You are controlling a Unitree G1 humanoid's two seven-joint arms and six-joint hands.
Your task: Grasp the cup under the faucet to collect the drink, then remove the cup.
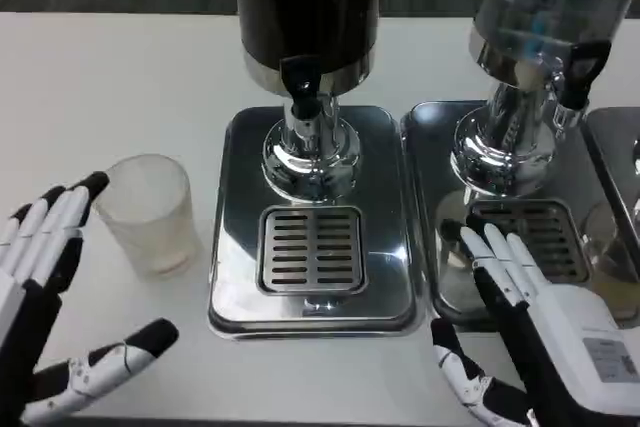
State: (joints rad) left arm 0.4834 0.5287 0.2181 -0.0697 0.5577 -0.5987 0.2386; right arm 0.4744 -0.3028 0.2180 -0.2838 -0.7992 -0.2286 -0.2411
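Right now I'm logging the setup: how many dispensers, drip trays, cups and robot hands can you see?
Dispensers: 2, dark, clear
Drip trays: 3
Cups: 3
Hands: 2, left hand, right hand
Total: 10

Head view. A frosted cup (150, 213) stands upright on the white surface (120, 77), left of the dark dispenser (308, 17) and its drip tray (312, 247). The left hand (50, 297), fingers spread, lies just beside the cup. The right hand (540, 337) rests spread over the right dispenser's tray (440, 147).
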